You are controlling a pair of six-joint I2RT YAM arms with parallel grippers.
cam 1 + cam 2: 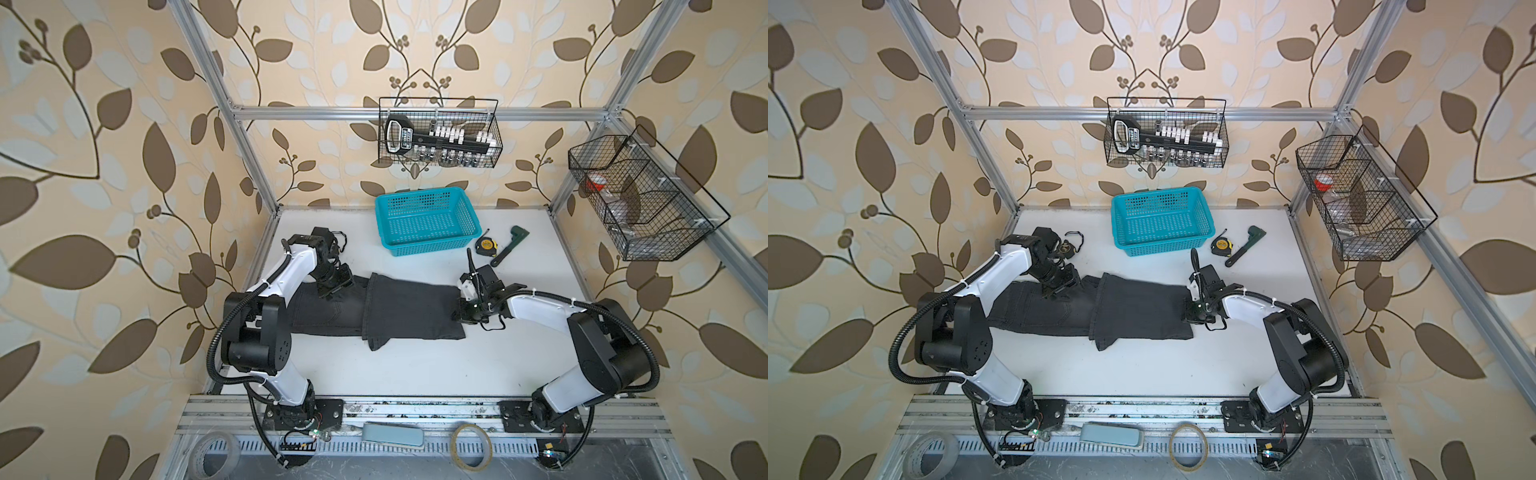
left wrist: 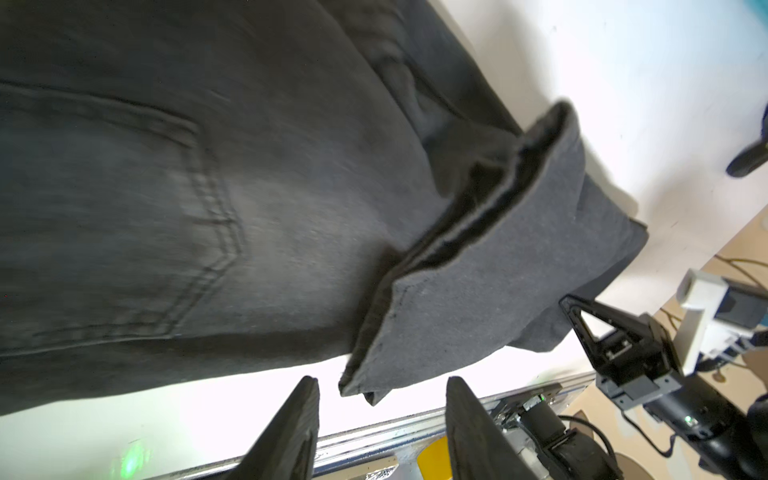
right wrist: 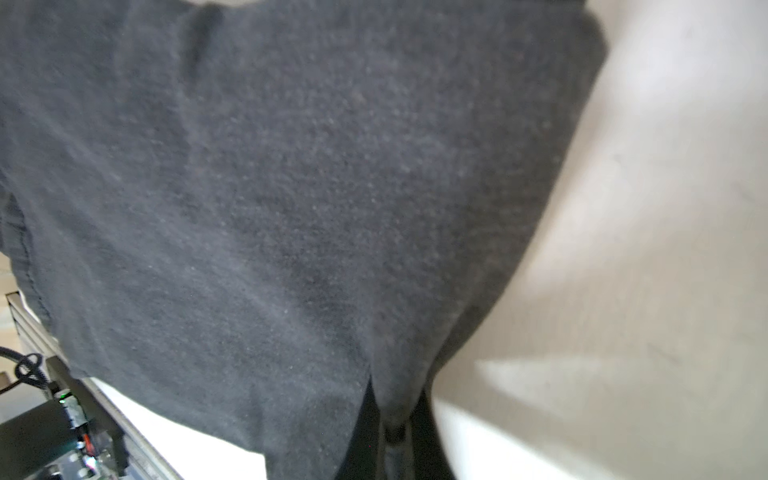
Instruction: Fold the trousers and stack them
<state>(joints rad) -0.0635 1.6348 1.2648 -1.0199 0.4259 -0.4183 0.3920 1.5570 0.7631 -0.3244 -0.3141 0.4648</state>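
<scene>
Where the dark charcoal denim trousers point(image 1: 409, 307) point(image 1: 1142, 307) lie, stretched left to right across the middle of the white tabletop point(image 1: 415, 370), their legs are doubled back over the seat. The hems point(image 2: 457, 232) cross the cloth just right of a stitched back pocket point(image 2: 124, 208), and one hem corner juts past the near edge of the pile.

My right gripper point(image 1: 459, 312) point(image 1: 1187, 314) is clamped tight on the fold at the trousers' right end. From the wrist I see a pinch of dark cloth point(image 3: 291, 187) caught between my two fingers point(image 3: 365, 436).

My left gripper point(image 1: 332, 291) point(image 1: 1055, 291) hangs over the seat, close to the trousers' far edge. Its jaws stand about half spread point(image 2: 381, 380) and hold nothing.

Behind the trousers, well apart from them, a teal perforated plastic basket point(image 1: 432, 243) stands at the back of the table. Just to its right lie a yellow-and-black tape measure point(image 1: 486, 246) and a dark green wrench point(image 1: 509, 246), side by side, beyond my right wrist.
</scene>
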